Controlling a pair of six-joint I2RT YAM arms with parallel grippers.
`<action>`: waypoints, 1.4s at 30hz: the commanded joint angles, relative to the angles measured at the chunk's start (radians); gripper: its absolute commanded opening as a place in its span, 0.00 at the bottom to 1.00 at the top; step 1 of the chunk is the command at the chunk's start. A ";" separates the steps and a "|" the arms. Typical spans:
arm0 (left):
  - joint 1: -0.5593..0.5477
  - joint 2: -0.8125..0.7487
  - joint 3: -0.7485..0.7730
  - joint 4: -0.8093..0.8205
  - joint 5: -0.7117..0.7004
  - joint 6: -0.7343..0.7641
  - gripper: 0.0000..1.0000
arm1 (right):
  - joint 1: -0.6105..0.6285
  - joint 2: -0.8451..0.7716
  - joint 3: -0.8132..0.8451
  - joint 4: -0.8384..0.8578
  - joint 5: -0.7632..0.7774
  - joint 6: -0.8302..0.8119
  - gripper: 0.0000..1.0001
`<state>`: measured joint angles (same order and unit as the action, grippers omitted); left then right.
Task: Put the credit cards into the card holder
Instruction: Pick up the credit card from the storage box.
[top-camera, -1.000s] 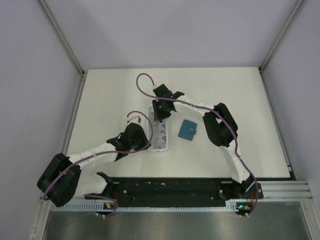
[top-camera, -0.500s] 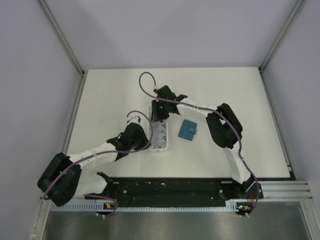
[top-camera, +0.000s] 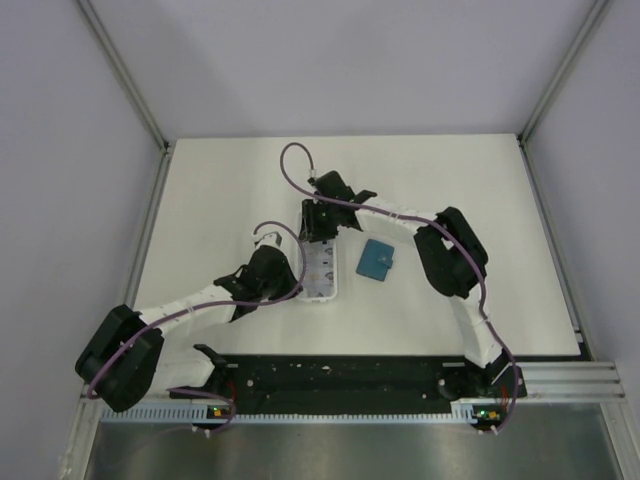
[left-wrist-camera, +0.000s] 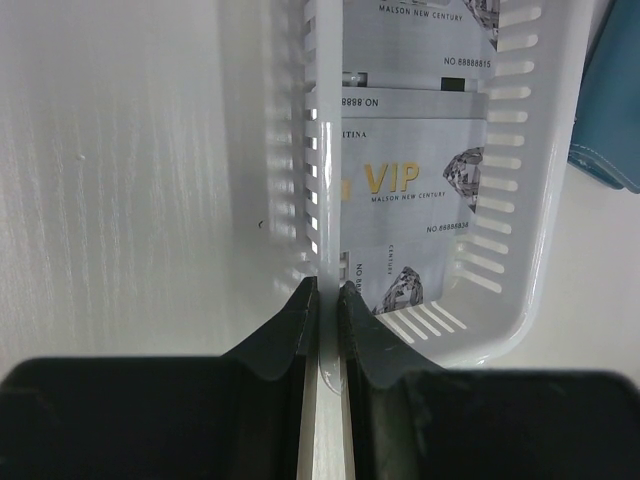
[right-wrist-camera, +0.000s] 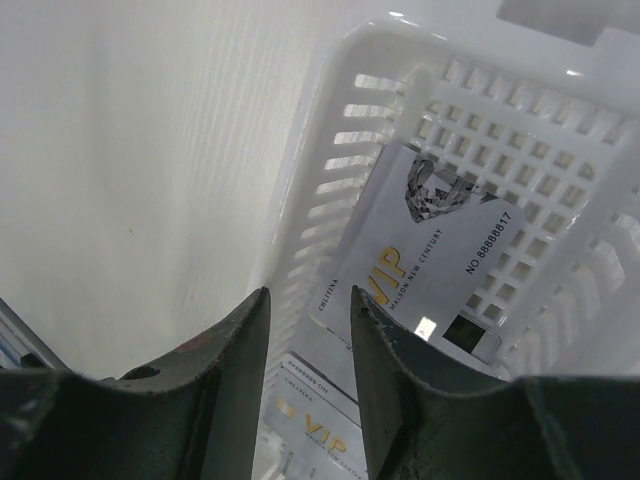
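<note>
Treat cards (right-wrist-camera: 430, 260) as light, stiff, slick: pinch an edge at tray (left-wrist-camera: 545, 200) 12 o'clock with the half-open, empty right tool (right-wrist-camera: 308, 300); left tool (left-wrist-camera: 328, 295) clamps the 8 o'clock wall.

The white worktop (top-camera: 220, 190) is evenly lit with only soft shadows, and plain pale grey walls (top-camera: 340, 60) rise behind it and on both its sides. Slanting aluminium posts (top-camera: 122, 72) meet its far corners. A black base plate (top-camera: 340, 375) runs along its near edge, with a dull metal sheet (top-camera: 350, 450) nearer than that.
</note>
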<state>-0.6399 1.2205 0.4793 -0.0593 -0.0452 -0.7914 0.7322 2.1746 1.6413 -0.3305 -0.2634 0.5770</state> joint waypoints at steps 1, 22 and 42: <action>-0.004 -0.003 -0.007 0.032 0.011 0.011 0.00 | 0.006 -0.099 0.028 -0.020 0.076 -0.017 0.36; -0.004 0.010 0.012 0.018 -0.002 0.009 0.00 | 0.095 0.120 0.416 -0.521 0.567 -0.112 0.00; -0.004 0.008 0.013 0.015 -0.004 0.006 0.00 | 0.096 0.212 0.482 -0.611 0.599 -0.103 0.00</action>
<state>-0.6415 1.2205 0.4793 -0.0582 -0.0418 -0.7910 0.8265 2.3722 2.0644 -0.9123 0.2958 0.4717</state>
